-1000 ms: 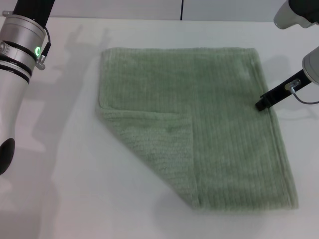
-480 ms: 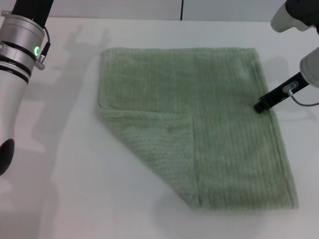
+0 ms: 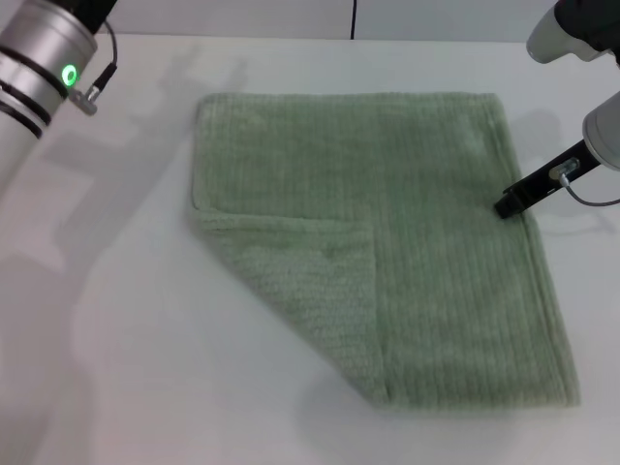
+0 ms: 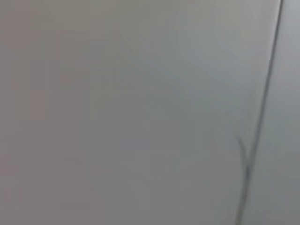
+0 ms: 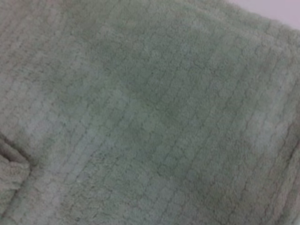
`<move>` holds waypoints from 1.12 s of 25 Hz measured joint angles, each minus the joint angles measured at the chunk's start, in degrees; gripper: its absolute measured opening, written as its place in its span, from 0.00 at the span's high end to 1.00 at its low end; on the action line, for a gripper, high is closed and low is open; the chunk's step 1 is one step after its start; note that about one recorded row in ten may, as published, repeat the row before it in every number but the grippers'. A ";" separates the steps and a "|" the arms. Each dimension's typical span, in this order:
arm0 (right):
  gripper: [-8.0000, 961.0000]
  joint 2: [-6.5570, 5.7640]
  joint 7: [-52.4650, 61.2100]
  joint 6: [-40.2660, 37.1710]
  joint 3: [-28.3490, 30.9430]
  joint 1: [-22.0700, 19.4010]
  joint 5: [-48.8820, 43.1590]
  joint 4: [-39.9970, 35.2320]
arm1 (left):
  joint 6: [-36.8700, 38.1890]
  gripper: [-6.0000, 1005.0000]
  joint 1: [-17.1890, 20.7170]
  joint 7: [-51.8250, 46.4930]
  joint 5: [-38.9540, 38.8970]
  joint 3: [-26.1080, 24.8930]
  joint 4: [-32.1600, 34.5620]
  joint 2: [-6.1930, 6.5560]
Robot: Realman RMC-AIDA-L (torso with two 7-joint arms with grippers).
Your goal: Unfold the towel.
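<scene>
The sage-green towel (image 3: 387, 232) lies flat on the white table (image 3: 126, 320). Its near left corner is folded over onto it as a triangular flap (image 3: 300, 281). My right gripper (image 3: 511, 201) shows as a black tip at the towel's right hemmed edge, about halfway along it. The right wrist view is filled by the towel's ribbed cloth (image 5: 150, 112). My left arm (image 3: 44, 63) is raised at the far left corner, away from the towel, and its gripper is out of view. The left wrist view shows a grey surface with a dark line down its right side.
The table's far edge (image 3: 291, 39) meets a wall with a dark vertical seam (image 3: 354, 17). Bare table lies to the left of the towel and in front of it. A thin cable (image 3: 586, 199) loops by the right wrist.
My left arm has swung up and away to the far left, and the dark part of it at the left edge has left the view. The right gripper and towel have hardly moved.
</scene>
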 joint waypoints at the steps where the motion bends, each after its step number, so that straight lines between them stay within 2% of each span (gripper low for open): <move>1: 0.99 0.00 0.00 0.02 -0.01 0.00 -0.01 0.00 | -1.93 0.25 1.30 -4.43 0.02 3.58 4.05 0.13; 3: 0.99 0.00 0.00 0.03 0.00 -0.03 -0.02 0.00 | -5.82 0.25 4.09 -11.11 0.02 10.38 12.01 0.56; 5: 0.99 0.00 0.00 0.05 0.00 -0.07 -0.02 0.00 | -7.94 0.25 5.67 -14.61 0.02 14.14 16.56 1.01; 6: 0.99 0.00 0.00 0.08 0.01 -0.08 -0.02 0.00 | -9.49 0.25 6.87 -17.47 0.04 17.31 20.09 1.67; 7: 0.99 0.00 0.00 0.09 0.01 -0.08 -0.03 0.00 | -9.49 0.25 6.87 -17.47 0.04 17.31 20.09 1.67; 8: 0.99 0.00 0.00 0.10 0.01 -0.09 -0.02 0.00 | -10.60 0.25 7.52 -20.78 0.64 19.52 22.87 2.61; 11: 0.99 0.00 0.00 0.46 0.02 -0.16 -0.02 0.09 | -11.19 0.25 7.34 -27.12 5.44 19.55 25.10 3.67; 14: 0.99 -0.09 -0.59 0.85 0.35 0.04 -0.03 1.16 | -11.72 0.25 6.66 -35.68 15.29 17.17 27.79 4.21; 22: 0.99 -0.21 -0.86 0.89 0.55 0.22 -0.02 1.56 | -11.50 0.25 5.75 -50.90 35.60 14.65 35.71 4.48; 28: 0.99 -0.28 -0.87 0.99 0.54 0.34 -0.02 1.47 | -9.38 0.25 5.14 -61.10 55.51 13.39 43.92 4.60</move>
